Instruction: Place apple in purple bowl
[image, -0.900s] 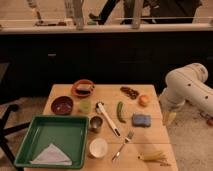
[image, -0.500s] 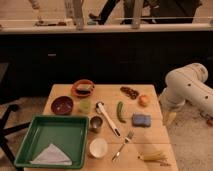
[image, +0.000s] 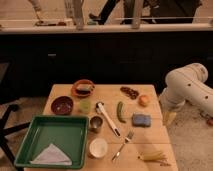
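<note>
The task is sitting at its very start: none of its steps is showing as done. The small round orange-red apple (image: 144, 100) is resting on the pale wooden surface (image: 150, 135) near its far right edge, just beside a dark red-brown lumpy cluster (image: 130, 92) and beyond a blue rectangular sponge (image: 141, 120). Nothing is touching it.

The round, shallow, dark maroon-purple bowl (image: 62, 105) is standing well apart from the apple, over on the left side of the surface, between an orange-rimmed bowl (image: 82, 88) behind it and a green plastic tray (image: 50, 140) in front. It is looking empty.

The white robot arm (image: 186, 86) is hanging off the right side of the surface, and its end effector (image: 170, 118) is pointing downward just outside the right edge, near the apple but not over it. Whether it is open or closed cannot be told; it is carrying nothing visible.

By my judgement, 3 stages are remaining: reaching over and gripping the apple, carrying it leftward across a long green pod (image: 120, 111) and a white-handled utensil (image: 107, 117), and releasing it into the purple bowl.
</note>
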